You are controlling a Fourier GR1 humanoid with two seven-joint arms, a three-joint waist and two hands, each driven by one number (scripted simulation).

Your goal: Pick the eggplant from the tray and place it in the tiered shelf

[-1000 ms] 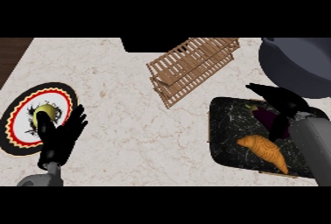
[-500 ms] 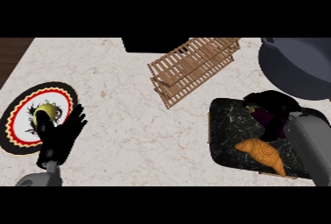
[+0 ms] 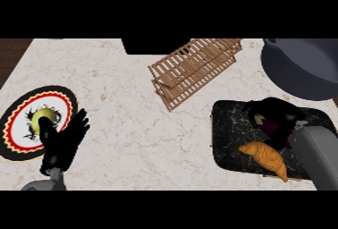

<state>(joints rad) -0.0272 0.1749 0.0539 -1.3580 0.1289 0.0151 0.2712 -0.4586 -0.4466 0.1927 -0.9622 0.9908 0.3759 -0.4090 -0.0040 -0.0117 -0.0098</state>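
Eggplant (image 3: 269, 127) in the tray (image 3: 228, 134), likely smooth, light and firm, suits a mid-body hold, where the right robot hand (image 3: 277, 112) curls round it.

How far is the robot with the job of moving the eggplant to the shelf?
Done: the right robot hand is down over the dark tray and covers most of the purple eggplant. In hand: the grasp; its fingers curl around the eggplant, which is not lifted. Left: carry it to the wooden tiered shelf, which holds nothing. The left robot hand rests open by the plate.
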